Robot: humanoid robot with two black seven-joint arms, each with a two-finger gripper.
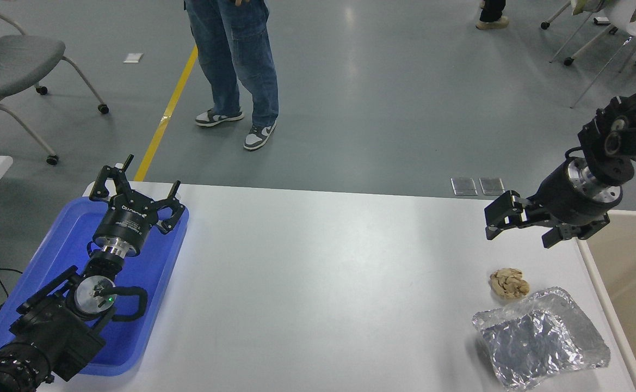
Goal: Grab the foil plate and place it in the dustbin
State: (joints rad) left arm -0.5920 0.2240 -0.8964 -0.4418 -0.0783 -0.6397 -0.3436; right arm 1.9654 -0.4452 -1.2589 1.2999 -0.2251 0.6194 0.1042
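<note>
The foil plate [541, 338] lies flat on the white table [323, 283] near its front right corner, shiny and wrinkled. My right gripper [523, 231] hangs open and empty above the table's right edge, well behind the plate and apart from it. The dustbin [630, 283] is the beige container just past the table's right edge, only partly in view. My left gripper [134, 191] is parked open at the lower left over the blue tray.
A small tan wrinkly lump [509, 283] sits just behind the foil plate. A flat blue tray [149, 283] lies at the table's left side under the left arm. A person in jeans [236, 60] stands beyond the far edge. A chair [13, 60] stands at the upper left.
</note>
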